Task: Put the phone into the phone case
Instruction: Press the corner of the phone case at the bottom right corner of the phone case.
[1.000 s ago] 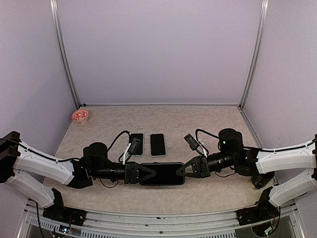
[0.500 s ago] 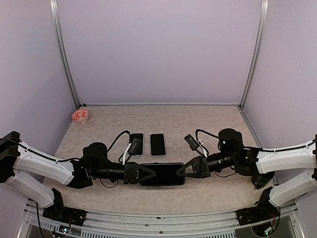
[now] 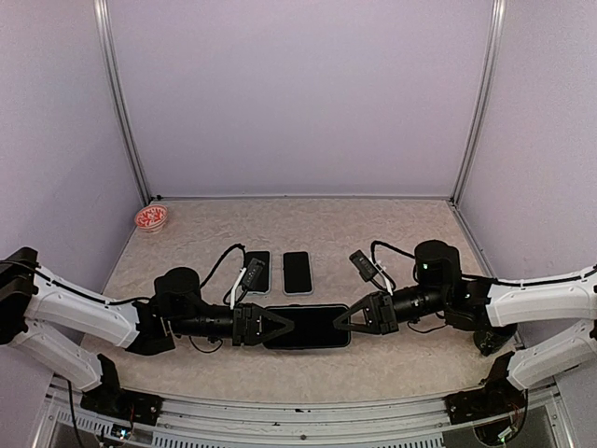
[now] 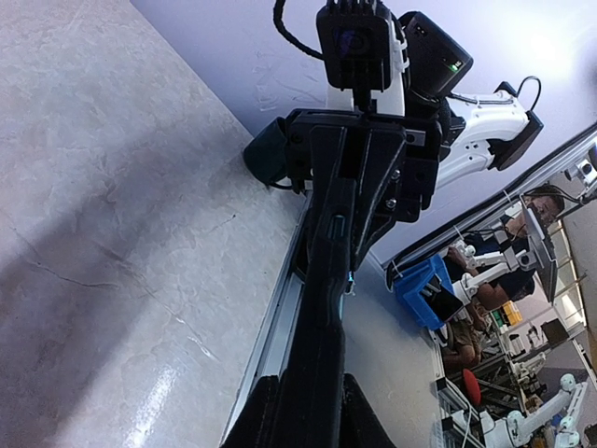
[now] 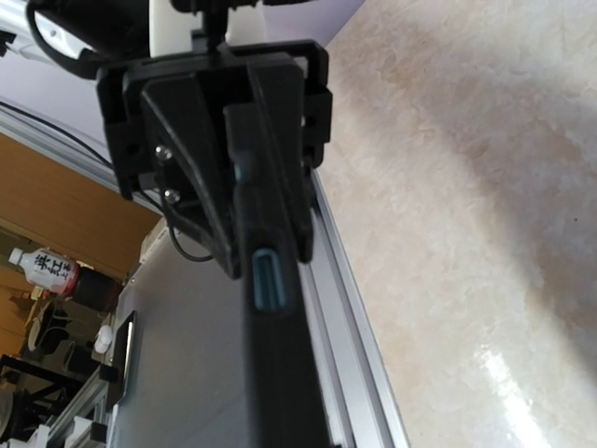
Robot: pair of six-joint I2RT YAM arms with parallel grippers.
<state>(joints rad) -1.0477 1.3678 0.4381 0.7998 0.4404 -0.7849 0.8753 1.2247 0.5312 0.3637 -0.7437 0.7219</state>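
Little has shifted since a second ago: both arms have barely moved, and the phone [image 3: 306, 328] hangs level between them as before, just above the near worktop [image 3: 373, 243]. The left claw [image 3: 270, 327] is pinched on its left end and the right claw [image 3: 343, 322] on its right end. A teal button shows on the phone's edge in the wrist views. Beyond lie two dark slabs [image 3: 257, 271] side by side. A red bowl [image 3: 151, 218] sits in the far left corner.
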